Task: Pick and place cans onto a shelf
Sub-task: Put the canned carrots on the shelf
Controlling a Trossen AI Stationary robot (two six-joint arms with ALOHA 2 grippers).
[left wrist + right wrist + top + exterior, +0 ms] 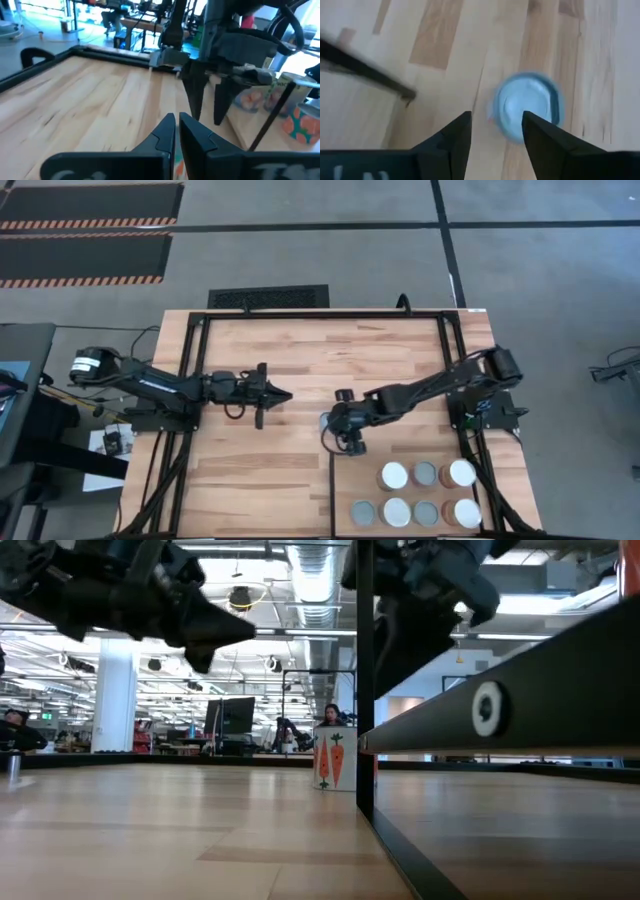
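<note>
One can (527,107) with a pale blue-white top stands upright on its base on the wood, near the free end of the thin black divider bar (367,72). In the low view it is the white can (335,758) with orange carrots on its side. My right gripper (496,115) hangs open above this can, fingers pointing down, touching nothing; it also shows in the high view (338,428). My left gripper (283,394) is shut and empty above the table's middle, pointing toward the right arm. Several cans (425,495) stand in two rows on the shelf (420,448).
The divider bar (332,485) runs from the table's near edge up to the right gripper. A black metal frame (300,314) edges the table. Bare wood lies at the table's far side (330,350) and near left (260,480). People and desks show in the room behind.
</note>
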